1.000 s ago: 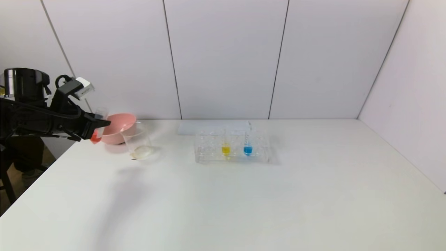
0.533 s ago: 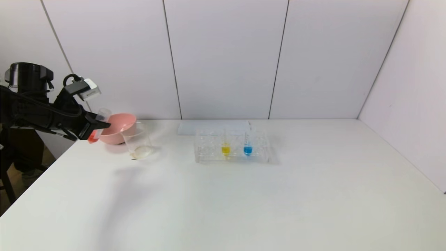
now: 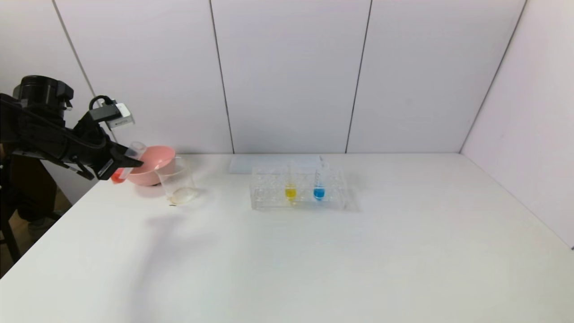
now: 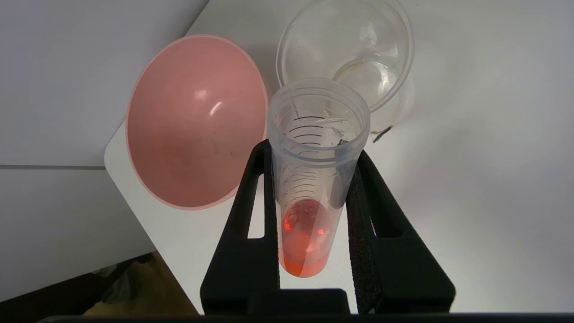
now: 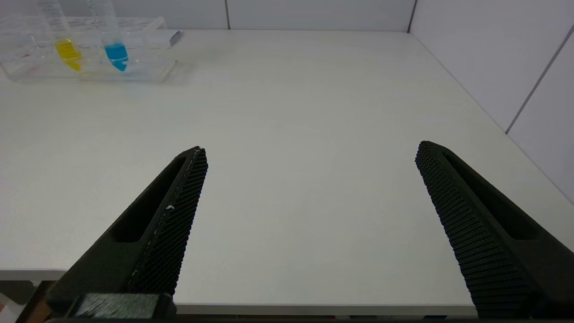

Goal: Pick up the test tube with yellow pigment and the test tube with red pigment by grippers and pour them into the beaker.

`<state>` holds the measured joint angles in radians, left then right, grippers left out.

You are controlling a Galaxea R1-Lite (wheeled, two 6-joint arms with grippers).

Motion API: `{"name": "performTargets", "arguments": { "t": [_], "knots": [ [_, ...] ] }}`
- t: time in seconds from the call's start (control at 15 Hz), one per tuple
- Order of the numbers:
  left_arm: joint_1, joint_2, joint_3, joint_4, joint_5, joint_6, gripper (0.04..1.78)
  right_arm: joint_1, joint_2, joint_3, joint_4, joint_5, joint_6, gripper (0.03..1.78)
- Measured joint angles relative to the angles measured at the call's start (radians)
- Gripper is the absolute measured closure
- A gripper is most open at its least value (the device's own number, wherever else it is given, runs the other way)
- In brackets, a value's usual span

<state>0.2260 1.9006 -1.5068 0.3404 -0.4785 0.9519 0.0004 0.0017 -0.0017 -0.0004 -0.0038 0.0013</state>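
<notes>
Left black claw gripper [image 3: 128, 160], mid-left of frame, clamps the clear red-pigment test tube [image 3: 127, 165], mouth tilted right toward the adjacent clear cylindrical beaker [image 3: 176, 180]; right gripper [image 5: 309, 154] gapes wide, idle.

The left claw [image 3: 130, 158] is matte black with a small white camera box [image 3: 121, 115] and looped black cable; the right claw [image 5: 309, 157] has cross-hatched finger pads [image 5: 179, 215].

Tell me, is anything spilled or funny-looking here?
No spill shows. The left gripper holds the test tube with red pigment tilted toward the beaker, which is part of pouring. The test tube with yellow pigment stands upright in the rack.
</notes>
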Motion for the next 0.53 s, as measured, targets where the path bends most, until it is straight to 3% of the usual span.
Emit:
{"name": "performTargets", "arguments": {
  "t": [0.53],
  "knots": [
    [-0.001,0.038,-0.084,0.057,-0.011,0.084,1.37,0.000,0.000,0.000,0.000,0.000,0.000,0.11]
  ]
}}
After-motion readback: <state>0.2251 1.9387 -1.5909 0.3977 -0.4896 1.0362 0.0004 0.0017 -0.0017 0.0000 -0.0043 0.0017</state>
